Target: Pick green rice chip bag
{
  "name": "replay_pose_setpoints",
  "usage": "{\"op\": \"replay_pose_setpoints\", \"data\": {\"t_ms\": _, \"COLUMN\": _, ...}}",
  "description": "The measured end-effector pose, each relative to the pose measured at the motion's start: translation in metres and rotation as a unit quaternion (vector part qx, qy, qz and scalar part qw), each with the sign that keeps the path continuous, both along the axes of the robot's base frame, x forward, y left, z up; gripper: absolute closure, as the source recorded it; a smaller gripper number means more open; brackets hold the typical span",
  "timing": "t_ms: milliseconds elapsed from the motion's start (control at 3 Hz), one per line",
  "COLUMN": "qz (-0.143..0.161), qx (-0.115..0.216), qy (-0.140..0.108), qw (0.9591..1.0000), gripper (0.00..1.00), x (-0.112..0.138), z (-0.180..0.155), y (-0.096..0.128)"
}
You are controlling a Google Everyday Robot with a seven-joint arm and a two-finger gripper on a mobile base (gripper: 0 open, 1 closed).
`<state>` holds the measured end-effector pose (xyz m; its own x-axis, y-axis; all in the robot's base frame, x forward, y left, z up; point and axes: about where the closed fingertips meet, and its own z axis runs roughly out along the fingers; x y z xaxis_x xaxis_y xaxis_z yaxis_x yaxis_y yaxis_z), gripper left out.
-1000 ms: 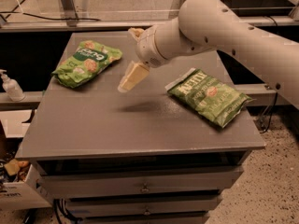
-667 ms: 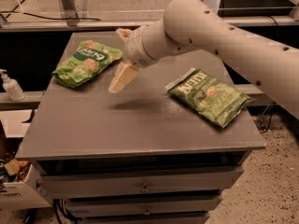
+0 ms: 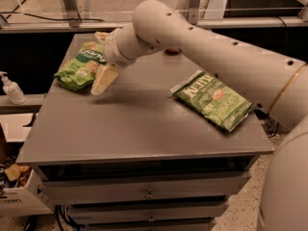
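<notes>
light-green bag (image 3: 77, 70): lying flat, far left corner of the bench (image 3: 134, 129)
claw (image 3: 102, 57): mine, spread wide, right at that bag's edge
dark-green bag (image 3: 214, 100): over on the right, well apart

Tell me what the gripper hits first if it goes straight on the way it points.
The rice chip bag. The open gripper, over the table's far left corner, points left and down at it. How high it sits above the bag is unclear.
</notes>
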<state>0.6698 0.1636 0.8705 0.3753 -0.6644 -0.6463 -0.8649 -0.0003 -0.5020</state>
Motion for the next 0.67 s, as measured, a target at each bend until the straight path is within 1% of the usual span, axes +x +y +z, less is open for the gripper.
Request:
{"op": "replay_pose_setpoints", "data": {"t_ms": 333, "qz": 0.009, "qx": -0.003, "qy": 0.008, "qw": 0.9999, "gripper": 0.0, "x": 0.01, "z": -0.009, "y": 0.028}}
{"op": "replay_pose_setpoints", "data": {"t_ms": 667, "qz": 0.008, "qx": -0.008, "qy": 0.021, "qw": 0.9997, "gripper": 0.18, "x": 0.014, "z": -0.019, "y": 0.046}}
